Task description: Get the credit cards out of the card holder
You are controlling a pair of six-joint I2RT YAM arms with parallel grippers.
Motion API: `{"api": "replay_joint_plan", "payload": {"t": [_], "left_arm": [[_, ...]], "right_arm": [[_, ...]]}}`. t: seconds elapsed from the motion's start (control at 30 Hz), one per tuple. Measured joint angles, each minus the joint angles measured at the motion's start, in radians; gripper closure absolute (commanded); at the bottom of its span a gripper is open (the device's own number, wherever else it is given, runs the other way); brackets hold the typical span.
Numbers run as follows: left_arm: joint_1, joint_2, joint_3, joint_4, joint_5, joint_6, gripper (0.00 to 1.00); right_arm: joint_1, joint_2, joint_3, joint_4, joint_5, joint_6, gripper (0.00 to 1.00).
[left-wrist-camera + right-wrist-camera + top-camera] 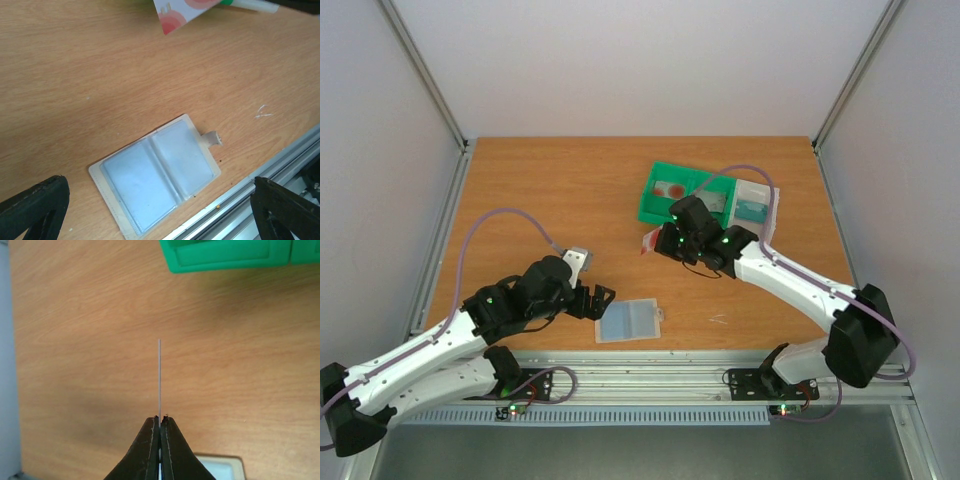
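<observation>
The card holder (630, 321) lies flat and open near the table's front edge; in the left wrist view (157, 175) its two clear pockets look empty and its tab (212, 139) points right. My left gripper (601, 300) hovers at its left edge, open and empty, its fingers (35, 210) wide on either side. My right gripper (660, 243) is shut on a red-marked card (648, 240), held above the table between holder and bin. That card is edge-on in the right wrist view (159, 375) and shows in the left wrist view (177, 14).
A green two-compartment bin (660, 168) stands at the back right, with a red-marked card (670, 189) and a greyish card (717, 206) inside. A white tray (770, 195) beside it holds a teal card (752, 205). A metal rail (720, 380) runs along the front edge.
</observation>
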Motion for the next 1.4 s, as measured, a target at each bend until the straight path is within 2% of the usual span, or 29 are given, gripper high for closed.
{"api": "replay_joint_plan", "payload": {"t": [0.37,0.97,1.13,1.4], "left_arm": [[0.0,0.034,-0.017,-0.022,-0.035,0.045,0.01],[0.03,0.033,-0.129,0.079,-0.043,0.041,0.01],[0.091,0.072,-0.171,0.109,-0.018,0.029,0.01],[0.119,0.079,-0.189,0.149,0.02,0.014,0.01]], "right_arm": [[-0.091,0.177,0.152,-0.016,0.1,-0.05,0.99],[-0.257,0.379,0.264,0.143,-0.035,-0.109,0.99],[-0.273,0.434,0.305,0.147,-0.059,-0.119,0.99],[-0.28,0.483,0.371,0.149,-0.048,-0.136,0.99]]}}
